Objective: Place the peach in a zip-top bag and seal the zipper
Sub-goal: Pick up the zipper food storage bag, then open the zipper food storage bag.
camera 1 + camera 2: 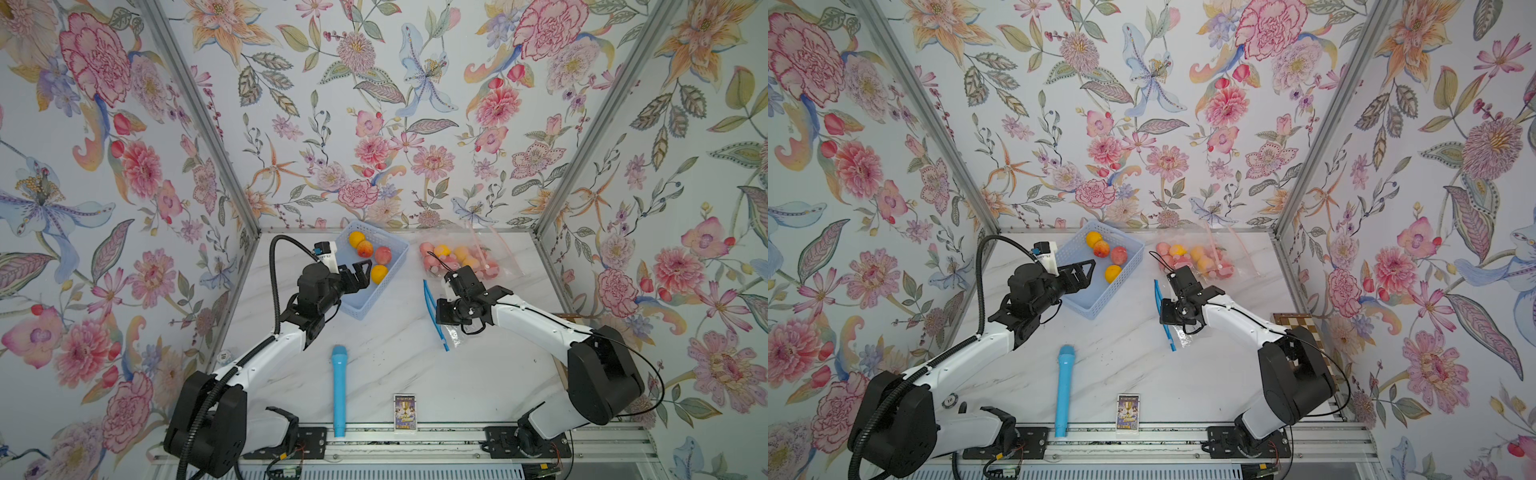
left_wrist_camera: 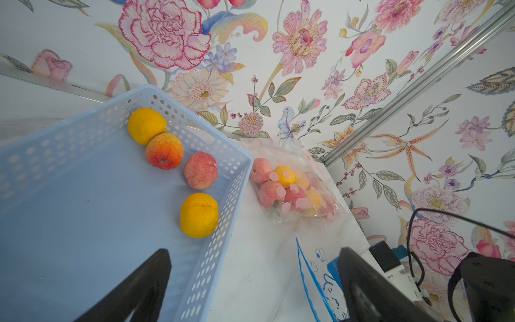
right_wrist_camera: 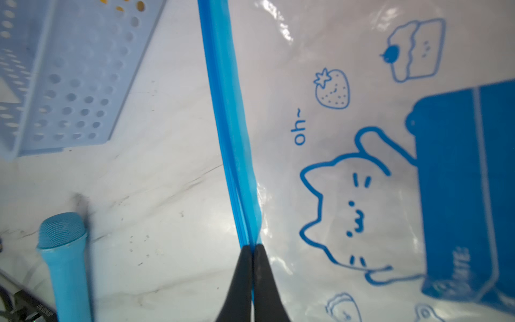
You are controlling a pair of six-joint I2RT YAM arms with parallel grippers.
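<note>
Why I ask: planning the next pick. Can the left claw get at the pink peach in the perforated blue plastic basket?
Probably yes: the left claw hangs open over the perforated blue plastic basket, and the pink peach lies uncovered, though a round yellow fruit sits close beside it.

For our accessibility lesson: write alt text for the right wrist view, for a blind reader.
The shut right gripper pinches the blue zipper strip of a clear, cat-printed zip-top bag. A blue basket and blue microphone lie nearby on the marble table.
</note>
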